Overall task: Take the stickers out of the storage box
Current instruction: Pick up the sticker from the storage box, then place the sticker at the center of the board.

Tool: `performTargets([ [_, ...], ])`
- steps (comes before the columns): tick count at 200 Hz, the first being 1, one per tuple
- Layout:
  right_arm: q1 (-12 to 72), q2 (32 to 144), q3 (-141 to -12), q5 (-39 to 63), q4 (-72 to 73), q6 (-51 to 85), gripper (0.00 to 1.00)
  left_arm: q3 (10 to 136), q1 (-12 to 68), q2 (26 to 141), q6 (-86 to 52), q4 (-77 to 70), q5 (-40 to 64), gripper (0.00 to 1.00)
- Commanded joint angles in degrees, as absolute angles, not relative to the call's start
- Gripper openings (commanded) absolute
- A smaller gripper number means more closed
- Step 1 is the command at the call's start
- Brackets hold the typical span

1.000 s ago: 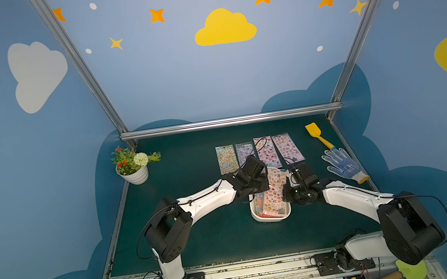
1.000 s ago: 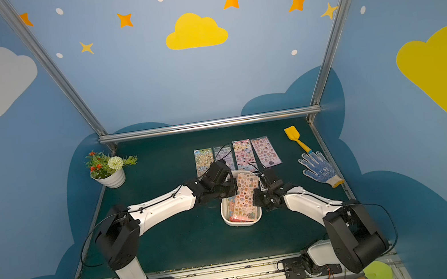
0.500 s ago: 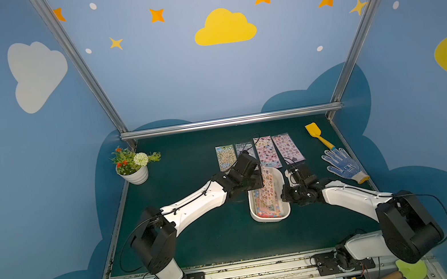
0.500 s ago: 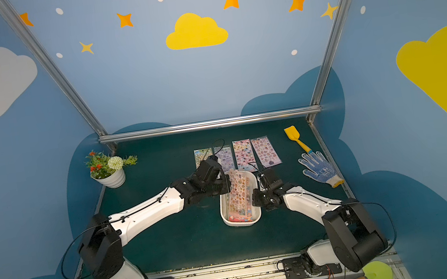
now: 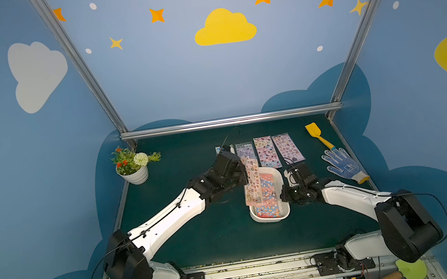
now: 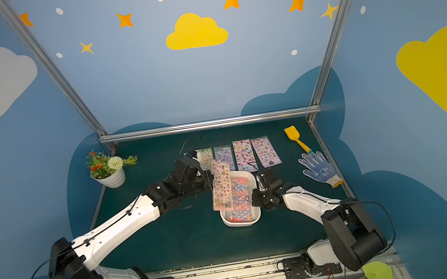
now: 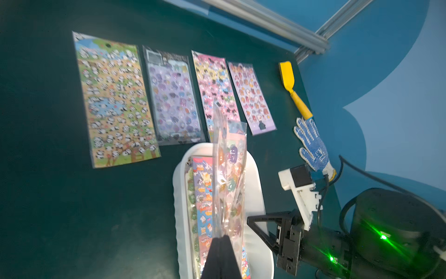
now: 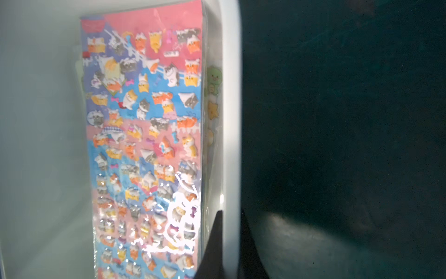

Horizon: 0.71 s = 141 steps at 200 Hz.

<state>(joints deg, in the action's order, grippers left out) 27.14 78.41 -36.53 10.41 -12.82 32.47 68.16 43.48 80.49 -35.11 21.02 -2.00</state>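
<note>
**Slip/snag risk: sheet in the air on a thin pinch**

Lifted sheet (image 5: 252, 181): clear glossy film with orange/pink figures, tilted, hanging over the left rim of the storage box (image 5: 270, 219). Can't tell whether its near end clears that rim. Left gripper (image 7: 220, 239) is closed tight on one edge of it, fingertips only, with no other support.

Stack (image 8: 144, 132) in the box: pink/blue cat sheet on top, a green-figure sheet peeking out beneath. Box sits mid-table. Right gripper (image 8: 230, 215) is clamped on its right rim, one finger inside the wall and one outside.

Four sheets (image 7: 173, 96) lie flat in a row just far of the box; the pink one ends right at the box's far rim. Glove (image 5: 342, 166) and yellow scoop (image 5: 317, 133) are far right, nearly touching.

Failure modes, my read:
- Glossy film plus a tiny bite: the sheet could slide out on any quick swing and drop back in the box or across the row.
- The floppy free end could catch the rim, then peel out of the jaws or jerk the box. The rim clamp is all that steadies the box.
- Set-down: the free table (image 7: 36, 108) is left of the panda sheet (image 7: 113, 101). A sagging sheet could lap onto it or shove the row.
- On the next pick, film cling could drag up two sheets at once.
</note>
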Motion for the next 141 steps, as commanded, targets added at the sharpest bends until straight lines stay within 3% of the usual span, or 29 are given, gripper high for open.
performTargets([
  [1,27.5,78.7,-36.7,12.6,-13.2,31.3,0.00,66.9,39.7,77.0,-33.0,23.8,-1.5,0.04],
  [72,29.3,75.0,-36.2,14.9,-12.8,30.6,0.00,66.5,24.8,69.6,-27.7,29.4,3.8,0.04],
  [141,31.2,70.7,-35.0,17.4,-10.6,31.9,0.00,69.1,13.5,72.4,-22.1,31.1,14.6,0.04],
])
